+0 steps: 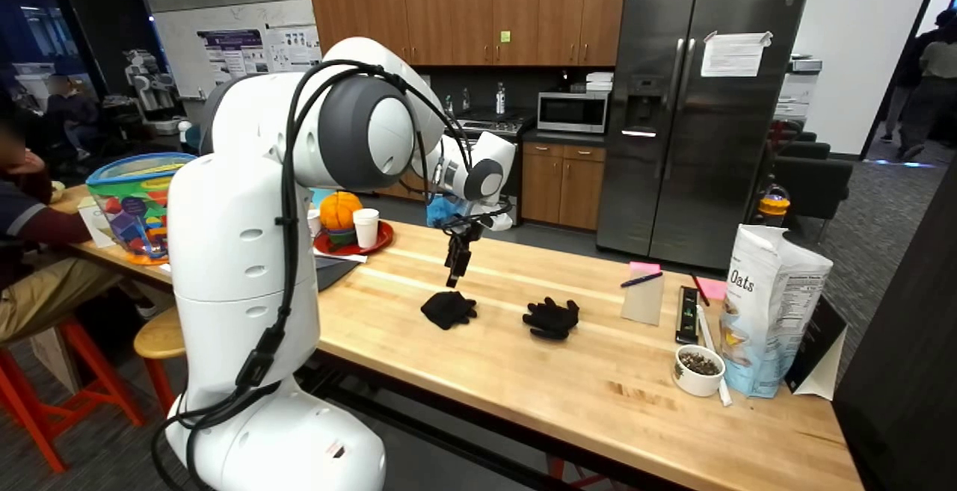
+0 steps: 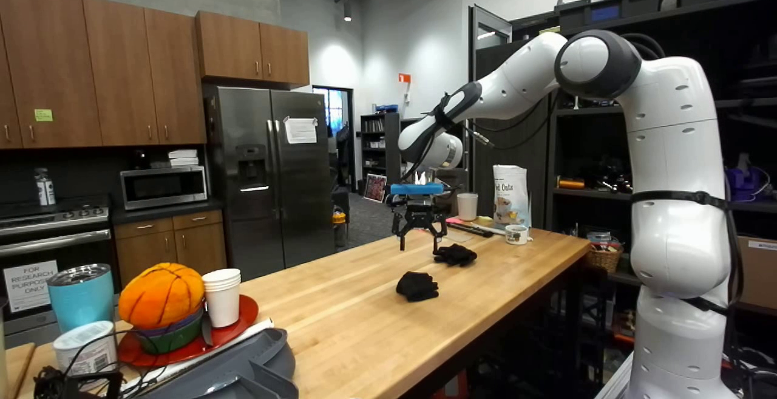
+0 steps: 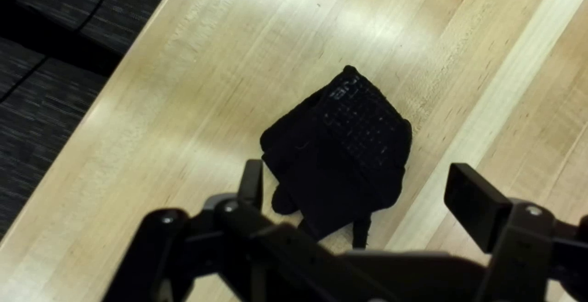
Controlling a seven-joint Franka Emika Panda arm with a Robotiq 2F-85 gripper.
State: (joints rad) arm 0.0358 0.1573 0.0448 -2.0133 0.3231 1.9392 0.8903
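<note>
My gripper (image 1: 452, 280) is open and empty above the wooden table, its fingers pointing down. It also shows in an exterior view (image 2: 419, 246), with a gap between the fingers. The nearest thing is a black folded glove (image 3: 340, 168) lying on the table below the gripper. In the wrist view the glove shows between the two fingertips and apart from them; its lower end is partly hidden by the gripper. This glove also shows in both exterior views (image 1: 448, 309) (image 2: 417, 286). A second black glove (image 1: 551, 319) (image 2: 455, 254) lies apart from it, towards the oats bag.
An oats bag (image 1: 770, 312), a small white bowl (image 1: 697, 383) and a pen (image 1: 641, 279) are at one table end. A red plate (image 2: 246, 314) with an orange plush ball (image 2: 162, 294) and white cups (image 2: 221, 299) is at the other, beside a grey tray (image 2: 243, 362).
</note>
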